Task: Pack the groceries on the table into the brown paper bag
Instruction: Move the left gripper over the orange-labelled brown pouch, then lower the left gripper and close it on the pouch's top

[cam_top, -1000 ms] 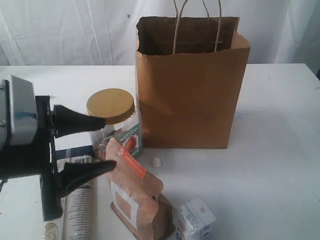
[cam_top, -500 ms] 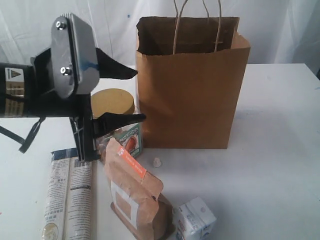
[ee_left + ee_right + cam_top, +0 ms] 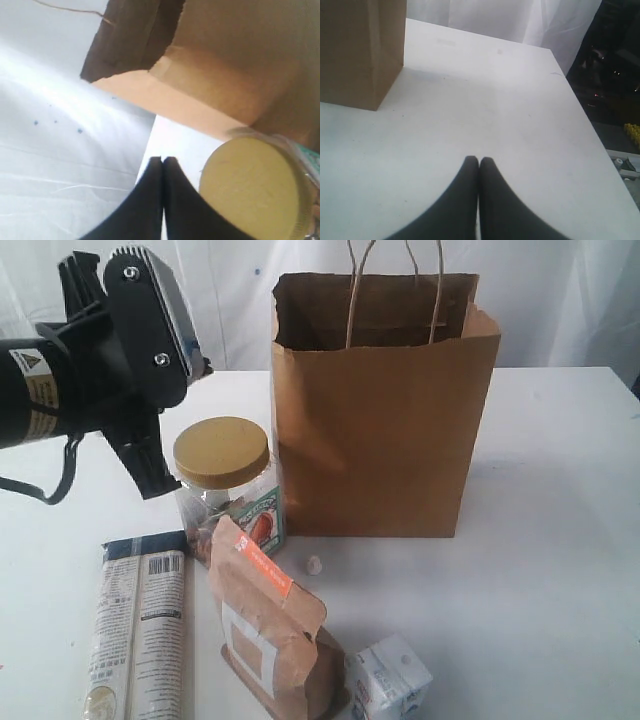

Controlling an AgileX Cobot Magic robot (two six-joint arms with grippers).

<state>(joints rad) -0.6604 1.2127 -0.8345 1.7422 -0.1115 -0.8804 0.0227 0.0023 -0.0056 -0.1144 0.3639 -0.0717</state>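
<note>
The brown paper bag [image 3: 385, 410] stands open and upright at the middle of the table [image 3: 560, 540]. Left of it is the yellow-lidded clear jar [image 3: 222, 452], with a brown pouch [image 3: 270, 630], a small white carton [image 3: 388, 678] and a long printed packet [image 3: 140, 635] in front. My left gripper [image 3: 163, 160] is shut and holds nothing; it hangs above the table beside the jar lid [image 3: 255, 190], near the bag [image 3: 235, 65]. Over bare table right of the bag [image 3: 360, 50], my right gripper [image 3: 479, 160] is shut and empty.
A tiny white paper ball [image 3: 314, 564] lies just in front of the bag's left corner. My left arm's body [image 3: 110, 350] fills the upper left of the exterior view. The table's right edge [image 3: 585, 125] drops off to dark floor.
My left gripper rose from low beside the jar and pouch to above and behind the jar. Its fingers, spread before, have come together with nothing in them.
</note>
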